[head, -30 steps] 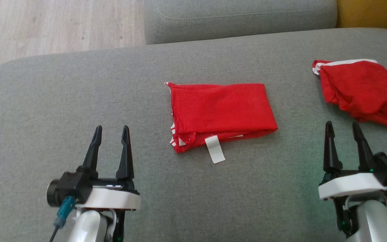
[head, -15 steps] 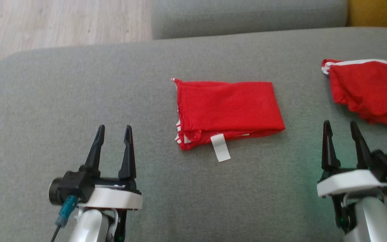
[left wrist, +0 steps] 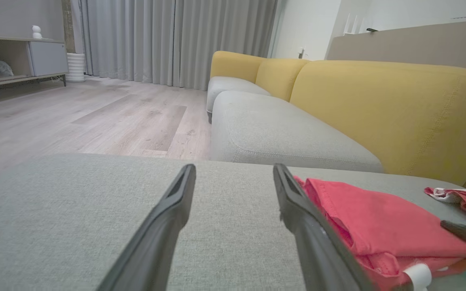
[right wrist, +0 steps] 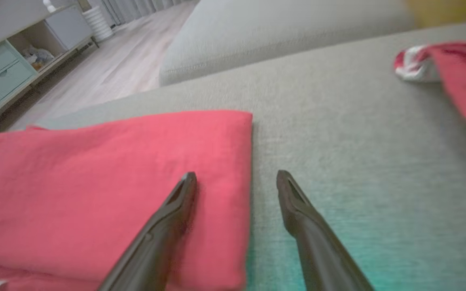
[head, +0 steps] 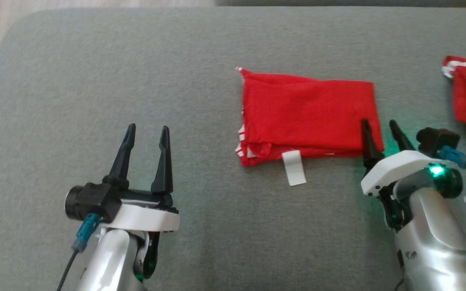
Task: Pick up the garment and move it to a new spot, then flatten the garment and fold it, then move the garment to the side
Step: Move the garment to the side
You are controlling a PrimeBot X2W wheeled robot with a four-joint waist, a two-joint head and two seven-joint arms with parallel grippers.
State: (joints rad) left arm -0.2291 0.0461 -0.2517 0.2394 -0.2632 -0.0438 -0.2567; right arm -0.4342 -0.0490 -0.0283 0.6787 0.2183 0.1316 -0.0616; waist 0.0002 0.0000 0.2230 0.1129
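Garment (head: 308,115), folded red, lies on the grey cushion (head: 136,60) in your head view, left tool (head: 147,130) spread, well clear; your left wrist view sets it right of the fingers (left wrist: 310,234); your right wrist view shows right tool (right wrist: 236,173), spread, straddling its edge.

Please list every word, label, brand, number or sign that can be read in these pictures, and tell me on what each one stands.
No text can be read in any view.
White tag at the near edge of the folded red garment: it looks blank; any print on it is too small to tell.
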